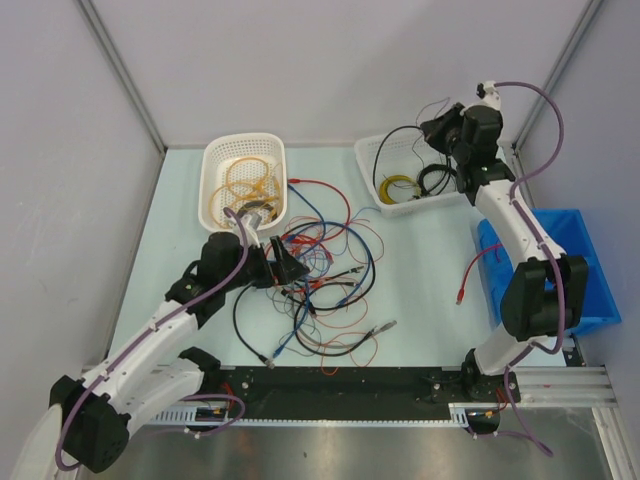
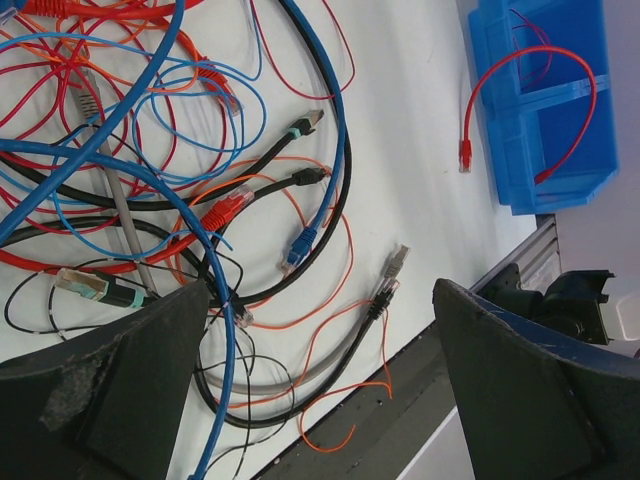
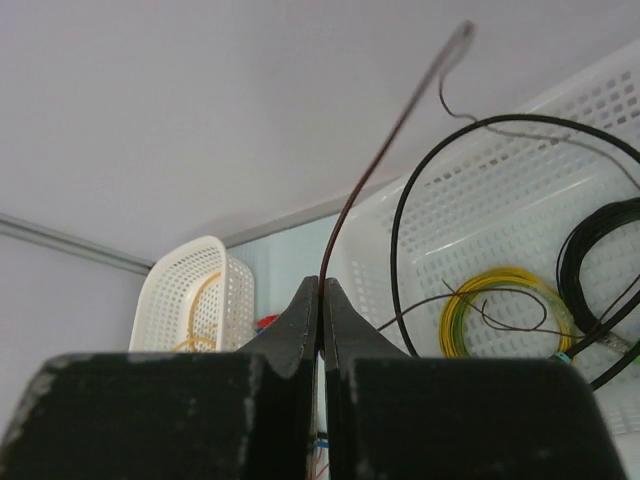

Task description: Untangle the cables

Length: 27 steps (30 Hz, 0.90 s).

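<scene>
Left pincer (image 2: 320, 290), jaws wide apart, poised over the tangled cables (image 2: 228, 208), which sprawl beneath and ahead of its fingertips; right pincer (image 3: 321, 295), jaws pressed together on one thin dark wire (image 3: 403, 110) above the white basket (image 3: 600, 110), the farther arm from that heap

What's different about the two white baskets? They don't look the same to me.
The left basket holds orange cable loops; the right basket holds a yellow-green coil and black cables. The left basket looks deeper and narrower; the right basket looks shallower and wider. Both are white, perforated plastic.
</scene>
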### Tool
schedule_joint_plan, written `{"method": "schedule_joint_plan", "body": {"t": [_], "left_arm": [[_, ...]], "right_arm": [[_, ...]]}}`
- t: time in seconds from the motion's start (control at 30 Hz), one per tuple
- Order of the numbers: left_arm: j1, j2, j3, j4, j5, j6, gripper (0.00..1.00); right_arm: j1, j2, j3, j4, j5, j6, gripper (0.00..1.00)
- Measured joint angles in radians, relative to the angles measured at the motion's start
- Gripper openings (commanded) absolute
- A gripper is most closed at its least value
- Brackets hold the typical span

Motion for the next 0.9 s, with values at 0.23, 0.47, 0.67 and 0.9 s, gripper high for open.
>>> {"method": "schedule_joint_plan", "body": {"t": [0.23, 0.47, 0.67, 0.9], "left_arm": [[0.000, 0.024, 0.000, 0.018, 0.008, 0.000, 1.00], [0.000, 0.027, 0.000, 0.018, 0.013, 0.000, 1.00], [0.000, 0.032, 0.001, 0.018, 0.006, 0.002, 1.00], [0.000, 0.063, 0.047, 0.011, -0.018, 0.012, 1.00]], "right_arm": [[-0.003, -0.017, -0.001, -0.032, 0.010, -0.018, 0.00], [-0.023, 0.090, -0.001, -0.089, 0.008, -0.037, 0.66], [-0.028, 0.137, 0.039, -0.216, 0.057, -0.075, 0.72], [0.068, 0.000, 0.070, -0.227, 0.103, -0.115, 0.70]]}}
